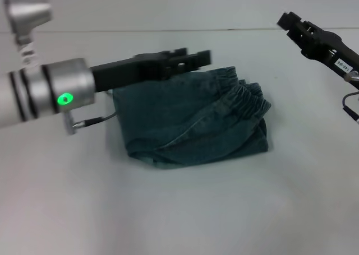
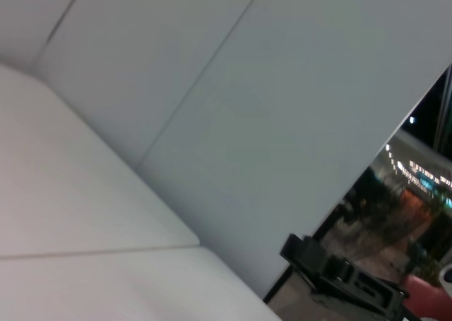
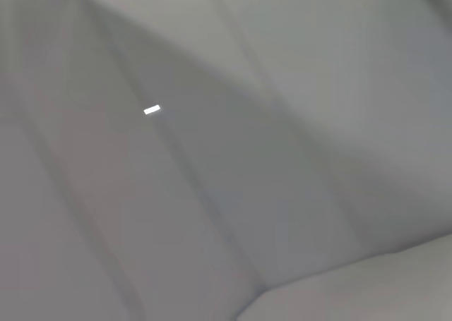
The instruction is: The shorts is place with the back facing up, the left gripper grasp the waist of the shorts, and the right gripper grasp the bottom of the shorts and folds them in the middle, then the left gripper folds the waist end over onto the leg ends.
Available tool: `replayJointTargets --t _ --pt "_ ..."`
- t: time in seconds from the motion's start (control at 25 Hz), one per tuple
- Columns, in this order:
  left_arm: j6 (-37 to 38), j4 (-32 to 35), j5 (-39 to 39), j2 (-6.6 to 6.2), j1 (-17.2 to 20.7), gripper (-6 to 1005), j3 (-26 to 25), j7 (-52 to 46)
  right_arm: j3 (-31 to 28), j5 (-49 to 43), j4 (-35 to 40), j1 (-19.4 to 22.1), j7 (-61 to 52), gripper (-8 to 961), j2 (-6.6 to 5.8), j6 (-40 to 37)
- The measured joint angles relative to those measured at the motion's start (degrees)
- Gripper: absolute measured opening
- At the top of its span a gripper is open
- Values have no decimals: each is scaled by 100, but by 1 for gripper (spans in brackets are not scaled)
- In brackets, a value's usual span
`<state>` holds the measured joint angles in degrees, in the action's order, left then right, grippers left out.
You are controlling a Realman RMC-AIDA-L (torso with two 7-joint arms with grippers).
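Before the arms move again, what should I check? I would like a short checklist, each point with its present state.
1. Faded blue-green denim shorts lie folded in a compact stack: ok.
2. Ruffled elastic waist rests on top, at the robot's right side: ok.
3. Leg hems aligned underneath: cannot tell, hidden.
4. Black left gripper is above the far edge of the shorts, holding no cloth: ok.
5. Black right gripper with white sticker is raised, apart from the shorts: ok.
6. White table around the stack bears nothing else: ok.
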<state>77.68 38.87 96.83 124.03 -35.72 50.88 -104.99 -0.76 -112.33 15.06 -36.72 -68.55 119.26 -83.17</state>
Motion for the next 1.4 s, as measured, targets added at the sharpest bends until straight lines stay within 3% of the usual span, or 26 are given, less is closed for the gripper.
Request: replayJointTargets --t 0.16,0.32,0.44,0.6,0.72,0.92,1.12,1.4 --pt "563 141 -108 -10 585 788 -541 476 1042 -12 975 188 -972 182 -45 -1026" --pt "1116 191 123 -87 1036 917 -1061 756 1985 -124 2014 512 -1823 399 -165 -1974" --pt "1545 360 476 -122 1303 948 -1291 836 2333 -398 2773 753 -2322 500 -247 -2560" --pt "2105 680 1057 -126 1484 943 -1460 803 2447 -828 3515 1054 -2536 595 -229 -2864" --pt "2203 929 1446 -87 1587 939 -1492 772 2465 -1213 3643 1163 -2589 666 -237 -2801" --pt "2141 1136 2049 -74 1546 932 -1472 772 2465 -1669 3618 1176 -2602 889 -200 -2449" --pt "2097 1185 2102 -67 1532 918 -1472 770 2453 -1714 3528 1173 -2604 950 -173 -2236" --pt "2072 1185 2112 -40 1519 887 -1417 749 2447 -1718 3473 1127 -2607 950 -174 -2132"
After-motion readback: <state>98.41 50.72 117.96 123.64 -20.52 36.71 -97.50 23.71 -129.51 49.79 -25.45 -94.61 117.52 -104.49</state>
